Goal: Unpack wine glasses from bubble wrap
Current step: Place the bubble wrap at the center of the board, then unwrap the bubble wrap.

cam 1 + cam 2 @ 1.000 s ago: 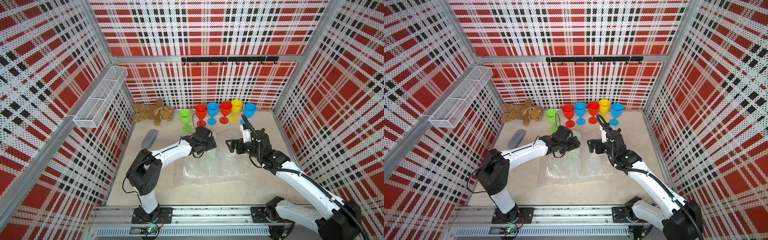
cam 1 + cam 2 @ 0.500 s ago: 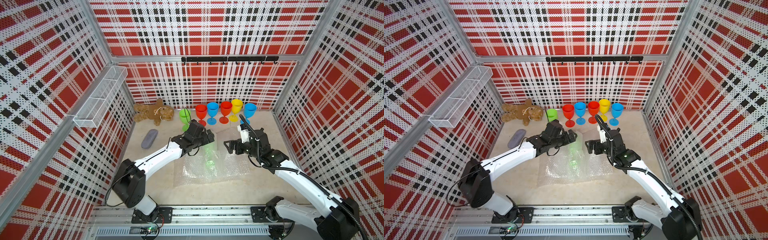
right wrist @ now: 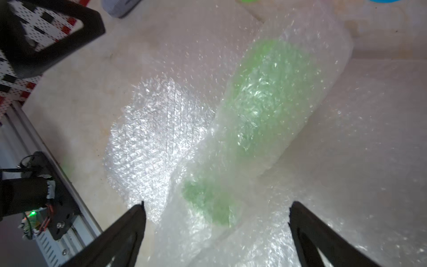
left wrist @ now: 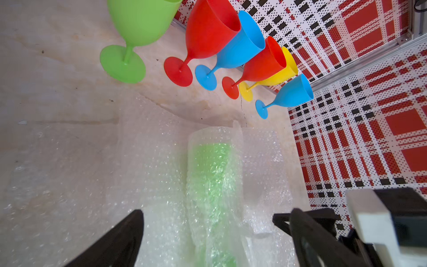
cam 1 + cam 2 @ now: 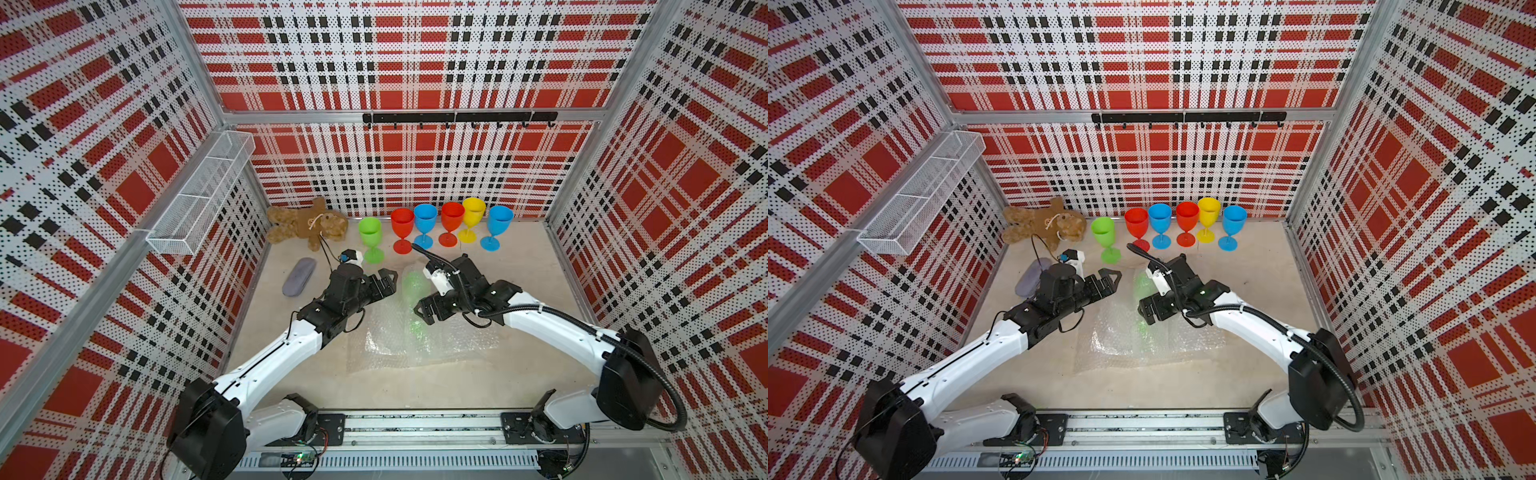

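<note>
Six wine glasses stand in a row at the back wall: green (image 5: 370, 239), red (image 5: 402, 228), blue (image 5: 424, 224), red (image 5: 451, 222), yellow (image 5: 473, 218), blue (image 5: 498, 226). Another green wine glass (image 4: 211, 175) lies rolled inside bubble wrap (image 5: 415, 336) mid-table, its foot toward the front. My left gripper (image 5: 386, 280) is open just left of the roll's far end, and the roll runs between its spread fingers in the left wrist view. My right gripper (image 5: 424, 309) hovers open over the roll's right side, holding nothing (image 3: 217, 208).
A brown teddy bear (image 5: 307, 224) lies at the back left, with a grey oval pouch (image 5: 299, 276) in front of it by the left wall. A wire basket (image 5: 199, 195) hangs on the left wall, and a black hook rail (image 5: 457, 118) runs along the back wall.
My left arm has moved higher, its gripper drawing away from the roll. My right gripper has shifted left and forward over the wrapped glass.
</note>
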Motion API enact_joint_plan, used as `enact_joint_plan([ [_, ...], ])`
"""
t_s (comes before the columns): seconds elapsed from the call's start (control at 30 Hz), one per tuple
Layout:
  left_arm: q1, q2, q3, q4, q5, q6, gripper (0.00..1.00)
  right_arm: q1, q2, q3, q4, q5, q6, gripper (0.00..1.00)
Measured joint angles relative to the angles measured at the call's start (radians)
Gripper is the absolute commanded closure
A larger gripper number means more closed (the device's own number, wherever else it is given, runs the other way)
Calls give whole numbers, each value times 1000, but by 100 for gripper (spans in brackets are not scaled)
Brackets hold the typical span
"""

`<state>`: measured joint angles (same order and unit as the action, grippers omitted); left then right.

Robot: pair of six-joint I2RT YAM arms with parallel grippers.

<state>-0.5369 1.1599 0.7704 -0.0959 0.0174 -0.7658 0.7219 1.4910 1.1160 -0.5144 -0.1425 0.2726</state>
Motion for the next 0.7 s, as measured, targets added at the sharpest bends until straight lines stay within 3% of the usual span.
enact_joint_plan([
  [0.13,-28,-3,-44,14,-10,10,3,31,76,45,-41,44,-11,1],
  [0.3,-50,-2,-66,20,-25,16,6,66,116,69,-69,104,-18,14],
  [0.53,-94,76,-63,18,-56,20,7,71,117,71,-85,181,-14,60],
  [0.7,-123,117,-59,12,-54,24,8,64,114,68,-74,182,-7,83],
])
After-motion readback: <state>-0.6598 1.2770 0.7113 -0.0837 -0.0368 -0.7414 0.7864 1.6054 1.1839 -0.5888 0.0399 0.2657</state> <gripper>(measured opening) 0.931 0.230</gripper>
